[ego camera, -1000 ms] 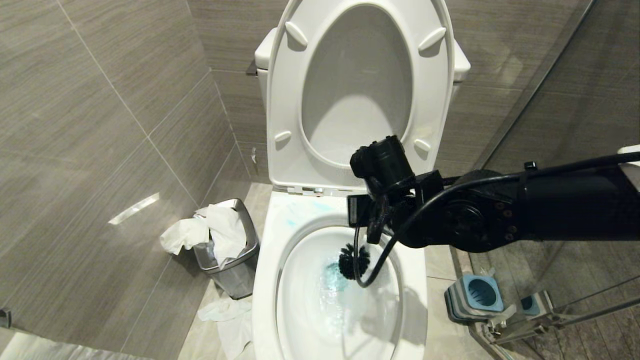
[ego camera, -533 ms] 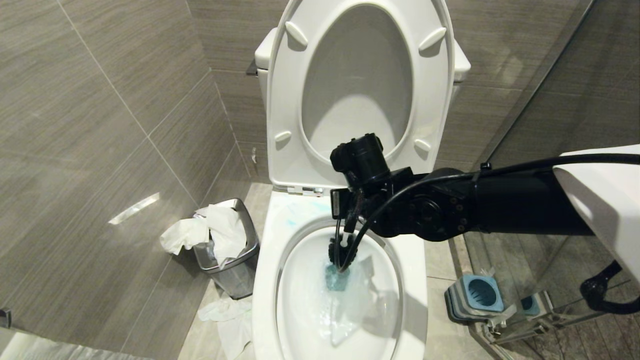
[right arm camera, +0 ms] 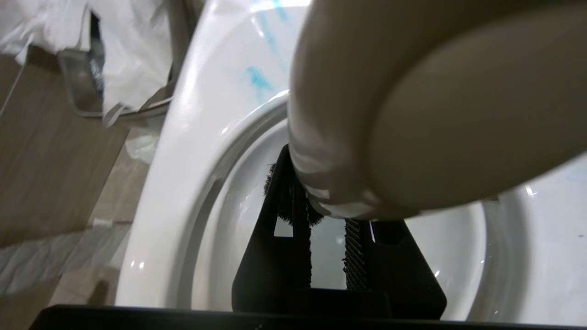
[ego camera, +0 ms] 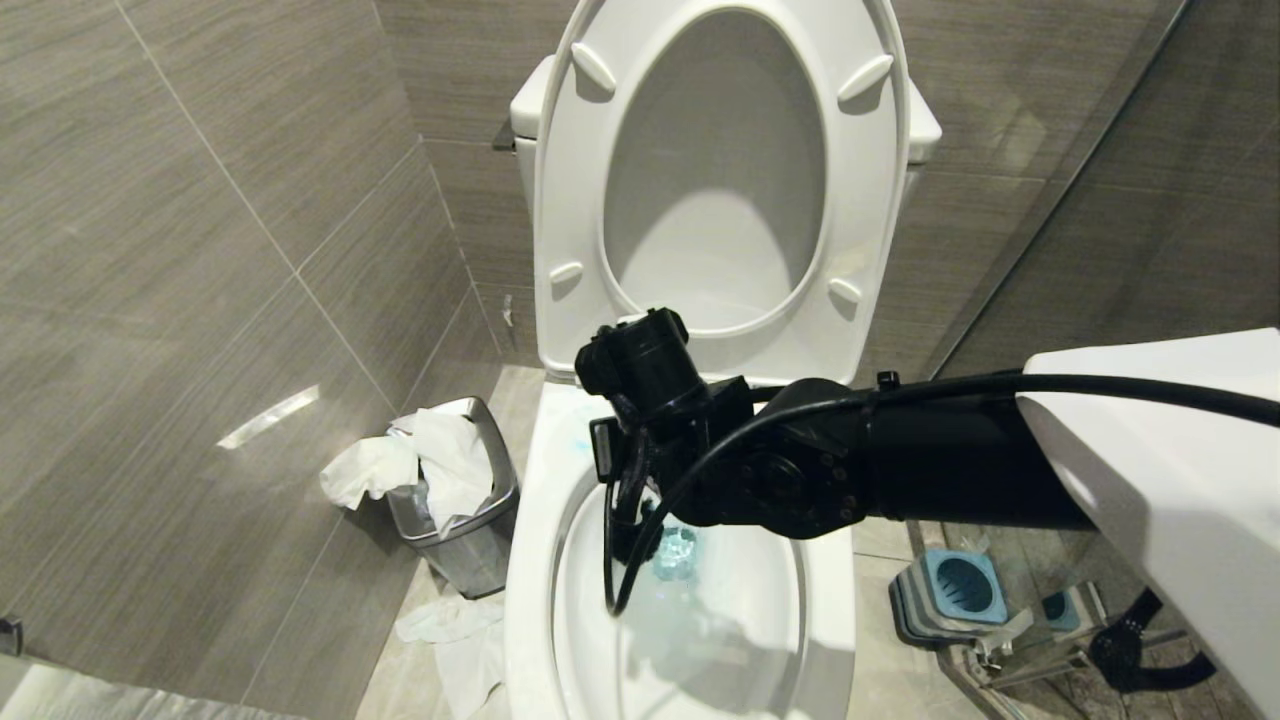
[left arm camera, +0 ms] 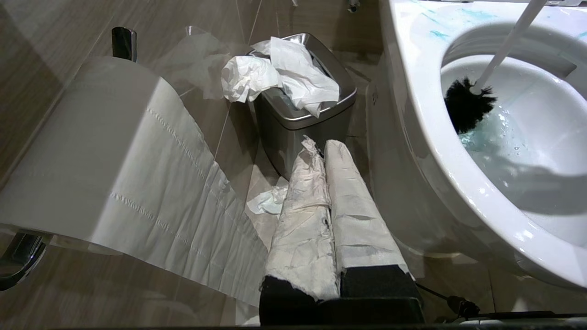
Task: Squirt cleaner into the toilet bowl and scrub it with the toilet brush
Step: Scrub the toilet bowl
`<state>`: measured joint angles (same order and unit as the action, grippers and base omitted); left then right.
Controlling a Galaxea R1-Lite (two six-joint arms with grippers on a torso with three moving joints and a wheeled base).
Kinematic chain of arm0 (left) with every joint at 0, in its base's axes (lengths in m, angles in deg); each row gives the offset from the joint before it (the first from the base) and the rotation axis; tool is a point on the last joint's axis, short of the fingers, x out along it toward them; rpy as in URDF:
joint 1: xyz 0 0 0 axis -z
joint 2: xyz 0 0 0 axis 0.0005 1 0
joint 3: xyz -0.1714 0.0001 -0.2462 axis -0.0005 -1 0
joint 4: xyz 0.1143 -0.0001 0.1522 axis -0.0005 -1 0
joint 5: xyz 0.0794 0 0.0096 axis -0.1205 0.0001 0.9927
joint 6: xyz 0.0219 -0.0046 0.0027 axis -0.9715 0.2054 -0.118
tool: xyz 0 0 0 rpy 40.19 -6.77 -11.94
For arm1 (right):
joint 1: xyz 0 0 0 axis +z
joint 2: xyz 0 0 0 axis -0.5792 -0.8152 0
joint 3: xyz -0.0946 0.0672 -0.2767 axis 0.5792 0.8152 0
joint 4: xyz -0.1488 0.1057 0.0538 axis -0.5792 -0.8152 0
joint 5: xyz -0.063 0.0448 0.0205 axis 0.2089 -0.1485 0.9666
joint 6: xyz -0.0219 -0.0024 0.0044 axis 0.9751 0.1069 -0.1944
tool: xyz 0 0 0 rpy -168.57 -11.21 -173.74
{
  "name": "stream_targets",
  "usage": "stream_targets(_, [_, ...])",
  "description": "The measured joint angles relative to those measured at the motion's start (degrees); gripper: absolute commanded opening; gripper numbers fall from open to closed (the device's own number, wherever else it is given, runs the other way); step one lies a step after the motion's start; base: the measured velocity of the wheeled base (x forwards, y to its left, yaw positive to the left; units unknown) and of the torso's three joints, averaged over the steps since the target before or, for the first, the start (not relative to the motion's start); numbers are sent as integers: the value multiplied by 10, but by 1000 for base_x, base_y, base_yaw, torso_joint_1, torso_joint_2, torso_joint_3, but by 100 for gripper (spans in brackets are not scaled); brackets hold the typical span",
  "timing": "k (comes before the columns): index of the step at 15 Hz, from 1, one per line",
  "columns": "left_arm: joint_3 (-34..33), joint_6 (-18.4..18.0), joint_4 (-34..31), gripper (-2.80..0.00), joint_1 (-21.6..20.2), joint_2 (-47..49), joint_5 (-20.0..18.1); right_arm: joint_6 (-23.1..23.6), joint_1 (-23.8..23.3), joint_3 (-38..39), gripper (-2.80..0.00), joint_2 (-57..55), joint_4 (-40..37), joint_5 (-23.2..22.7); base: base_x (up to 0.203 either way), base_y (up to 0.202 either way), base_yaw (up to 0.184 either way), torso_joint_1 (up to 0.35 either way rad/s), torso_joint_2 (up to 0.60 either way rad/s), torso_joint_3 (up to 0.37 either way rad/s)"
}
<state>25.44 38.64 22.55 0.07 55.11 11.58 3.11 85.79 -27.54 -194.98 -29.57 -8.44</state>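
The white toilet bowl (ego camera: 528, 560) fills the lower middle of the head view, its seat raised. My right gripper (ego camera: 628, 490) reaches down over the bowl's left inner wall, shut on the toilet brush's white handle. The handle's knob end (right arm camera: 412, 114) looms in front of the black fingers (right arm camera: 293, 238), which press on it from both sides. The brush's black bristle head (left arm camera: 465, 110) rests against the wall at the waterline, with the handle (left arm camera: 509, 41) slanting up. Cleaner shows as turquoise water (ego camera: 678, 552) and blue streaks (right arm camera: 257, 79) on the rim. My left gripper (left arm camera: 323, 146), its fingers wrapped in white, hangs shut and empty beside the bowl (left arm camera: 412, 114).
A steel bin (ego camera: 465, 520) stuffed with tissue stands left of the toilet, with more tissue on the floor (ego camera: 450, 620). The grey-and-blue brush holder (ego camera: 950, 590) sits on the floor at the right by a glass partition. A toilet paper roll (left arm camera: 91, 151) hangs near my left gripper.
My right arm has swung left and lower across the bowl. The brush head has travelled from right of the blue water to the left inner wall.
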Motion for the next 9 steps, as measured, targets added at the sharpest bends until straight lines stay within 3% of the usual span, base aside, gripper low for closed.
stream_targets(3, [0, 0, 0, -280, 0, 0, 0, -4, 29, 42, -280, 20, 0, -1, 0, 0, 0, 0, 0, 0])
stream_targets(9, [0, 0, 0, -280, 0, 0, 0, -26, 45, 201, -280, 125, 3, -3, 0, 0, 0, 0, 0, 0])
